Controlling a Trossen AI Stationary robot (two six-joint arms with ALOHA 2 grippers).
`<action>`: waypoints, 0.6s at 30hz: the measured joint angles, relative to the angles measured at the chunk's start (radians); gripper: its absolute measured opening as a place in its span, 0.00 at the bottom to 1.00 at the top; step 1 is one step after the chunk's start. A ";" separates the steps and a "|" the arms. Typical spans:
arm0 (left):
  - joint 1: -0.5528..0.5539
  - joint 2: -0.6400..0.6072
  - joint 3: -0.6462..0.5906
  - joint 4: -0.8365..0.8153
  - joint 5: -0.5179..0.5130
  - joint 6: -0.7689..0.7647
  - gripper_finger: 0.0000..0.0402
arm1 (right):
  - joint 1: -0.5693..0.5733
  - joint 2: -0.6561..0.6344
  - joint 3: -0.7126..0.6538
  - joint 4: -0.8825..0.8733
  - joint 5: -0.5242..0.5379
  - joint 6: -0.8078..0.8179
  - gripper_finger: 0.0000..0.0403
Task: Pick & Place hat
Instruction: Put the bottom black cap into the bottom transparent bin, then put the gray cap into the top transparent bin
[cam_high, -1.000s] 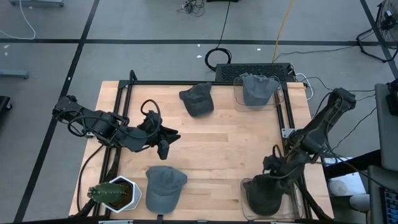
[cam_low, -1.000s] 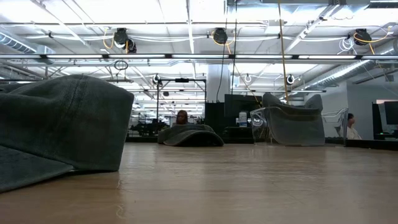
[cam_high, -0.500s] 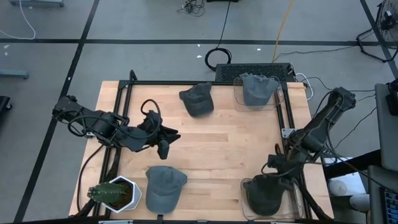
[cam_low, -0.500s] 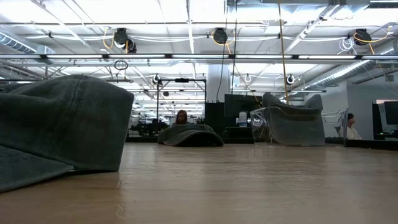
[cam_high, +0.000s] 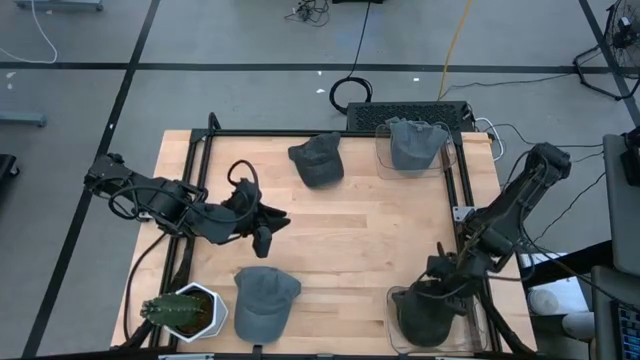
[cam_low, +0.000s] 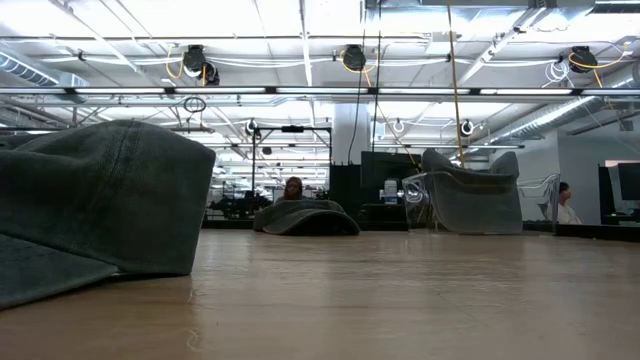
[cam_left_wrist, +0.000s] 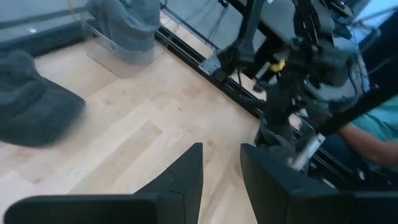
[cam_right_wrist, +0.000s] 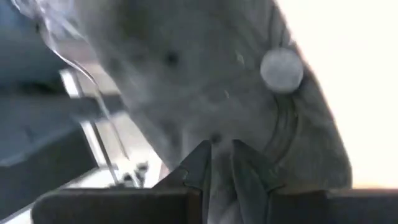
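Four hats (cam_high: 318, 160), two clear bins (cam_high: 384, 153), one potted cactus (cam_high: 180, 310).

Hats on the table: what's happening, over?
Right claw pinched on the dark hat in the near clear stand. Left claw idle, empty, mid-table. Two hats loose on the table, one on the far stand. Nothing blocking.

overhead, table-level, two wrist views
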 joint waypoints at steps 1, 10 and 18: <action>0.000 0.000 0.000 0.001 0.024 0.000 0.29 | 0.000 -0.015 0.008 -0.002 0.034 0.008 0.12; -0.042 0.009 0.001 -0.034 0.277 0.161 0.29 | -0.018 -0.133 0.129 0.002 0.491 -0.112 0.12; -0.066 0.160 0.000 -0.197 0.555 0.317 0.29 | -0.209 -0.101 0.146 0.214 0.719 -0.355 0.12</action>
